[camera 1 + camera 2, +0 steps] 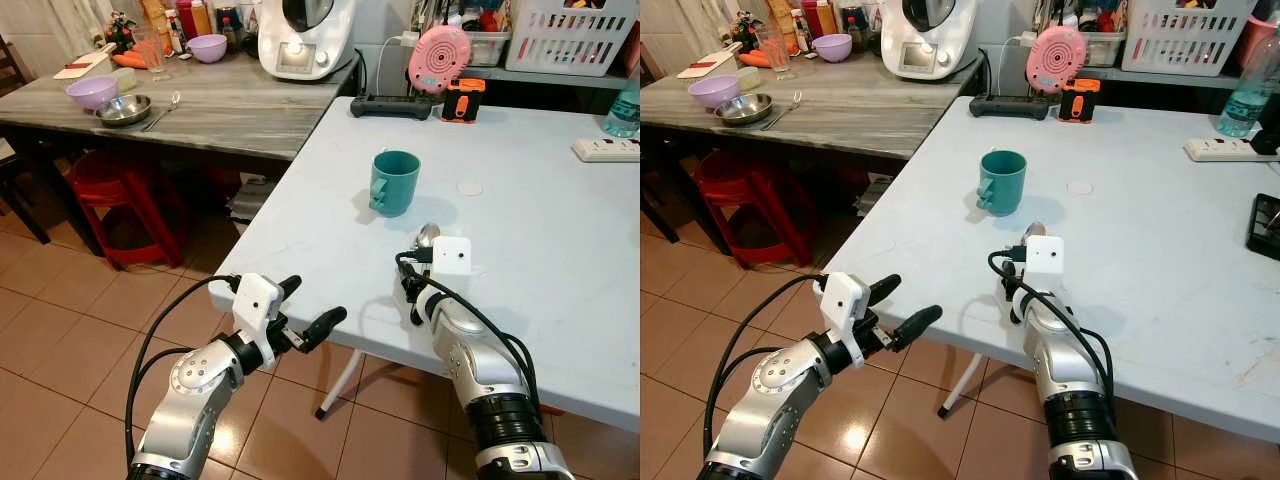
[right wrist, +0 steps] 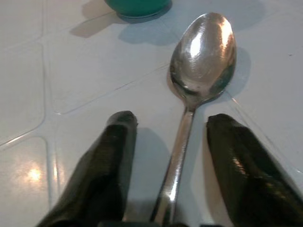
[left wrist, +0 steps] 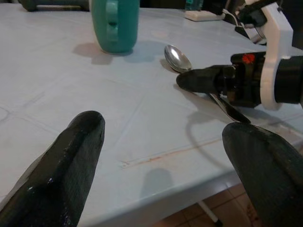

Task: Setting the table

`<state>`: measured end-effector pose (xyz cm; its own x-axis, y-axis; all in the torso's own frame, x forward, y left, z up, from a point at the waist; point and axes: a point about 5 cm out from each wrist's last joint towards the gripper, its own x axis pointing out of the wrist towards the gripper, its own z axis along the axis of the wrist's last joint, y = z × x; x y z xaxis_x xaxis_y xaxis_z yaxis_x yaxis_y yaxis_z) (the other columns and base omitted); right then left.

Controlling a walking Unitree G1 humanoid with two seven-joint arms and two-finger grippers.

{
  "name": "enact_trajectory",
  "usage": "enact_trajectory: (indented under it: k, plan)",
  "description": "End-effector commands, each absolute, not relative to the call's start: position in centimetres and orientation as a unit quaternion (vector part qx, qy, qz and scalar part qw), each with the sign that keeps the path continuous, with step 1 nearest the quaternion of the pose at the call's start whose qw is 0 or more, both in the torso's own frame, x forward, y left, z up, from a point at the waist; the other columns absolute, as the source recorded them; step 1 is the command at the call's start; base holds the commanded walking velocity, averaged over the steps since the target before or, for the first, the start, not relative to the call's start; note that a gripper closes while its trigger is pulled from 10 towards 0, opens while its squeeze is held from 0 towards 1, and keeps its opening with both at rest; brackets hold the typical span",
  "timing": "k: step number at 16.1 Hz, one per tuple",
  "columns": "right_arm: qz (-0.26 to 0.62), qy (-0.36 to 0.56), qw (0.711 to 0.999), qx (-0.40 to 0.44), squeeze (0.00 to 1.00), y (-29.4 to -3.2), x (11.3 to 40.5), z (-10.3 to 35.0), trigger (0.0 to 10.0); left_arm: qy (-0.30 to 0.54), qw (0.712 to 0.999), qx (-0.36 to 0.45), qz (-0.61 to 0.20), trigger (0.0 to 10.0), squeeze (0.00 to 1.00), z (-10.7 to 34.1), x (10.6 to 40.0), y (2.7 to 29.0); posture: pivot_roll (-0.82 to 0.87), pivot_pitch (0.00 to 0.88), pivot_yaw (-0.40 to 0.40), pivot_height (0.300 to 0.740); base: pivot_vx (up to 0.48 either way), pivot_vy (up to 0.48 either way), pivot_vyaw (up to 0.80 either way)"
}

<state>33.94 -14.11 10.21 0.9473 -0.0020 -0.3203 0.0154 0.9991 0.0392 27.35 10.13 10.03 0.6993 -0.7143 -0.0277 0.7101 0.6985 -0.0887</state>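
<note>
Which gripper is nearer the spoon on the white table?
Right. The right gripper is at the spoon, its open jaws either side of the handle on the table. The left gripper hangs open off the table's near edge, clear of the spoon.

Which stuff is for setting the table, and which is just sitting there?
For the job:
spoon, lying between the open fingers of the right tool
teal mug, just beyond the spoon

Just sitting there:
power strip
pink speaker
white basket
purple bowls and steel dish on the wooden table
</note>
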Motion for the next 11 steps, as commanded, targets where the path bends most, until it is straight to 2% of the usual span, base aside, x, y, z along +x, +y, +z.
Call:
enact_trajectory:
  k: [1, 11]
  plan:
    - [-0.002, 0.202, 0.979, 0.012, 0.00, -13.92, 33.54, 8.77, 0.0, 0.032, 0.917, -0.030, -0.397, 10.0, 0.00, 10.13, 27.14, 10.27, -0.12, 0.070, 0.075, 0.740, 0.000, 0.000, 0.00]
    - [-0.016, 0.220, 0.975, 0.008, 0.00, -14.34, 33.25, 7.92, 0.0, 0.031, 0.912, -0.014, -0.409, 10.0, 0.00, 10.07, 27.02, 10.20, -0.12, 0.071, 0.080, 0.740, 0.000, 0.000, 0.00]
